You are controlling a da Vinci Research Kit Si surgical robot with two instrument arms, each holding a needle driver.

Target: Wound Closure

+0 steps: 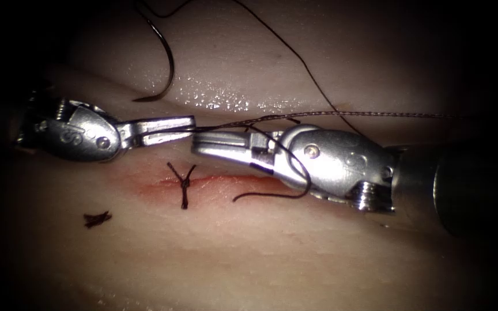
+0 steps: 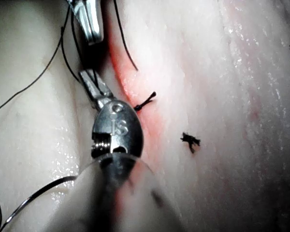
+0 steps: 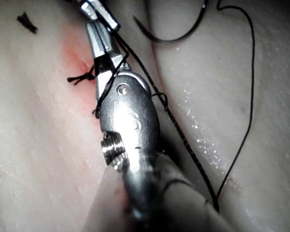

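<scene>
The curved needle lies loose on the tissue behind the cut, held by neither tool and not in the tissue; it also shows in the right wrist view. My left tool is shut on the thread, which stretches from its jaws to the right. My right tool points left just above the cut, jaws shut with nothing seen in them. A loop of thread wraps around it, and a free end lies on the cut. The two tips nearly touch.
A tied stitch crosses the cut at its left part, also seen close to the left tool. A cut scrap of thread lies on the tissue to the front left. Red fluid stains the cut's edges.
</scene>
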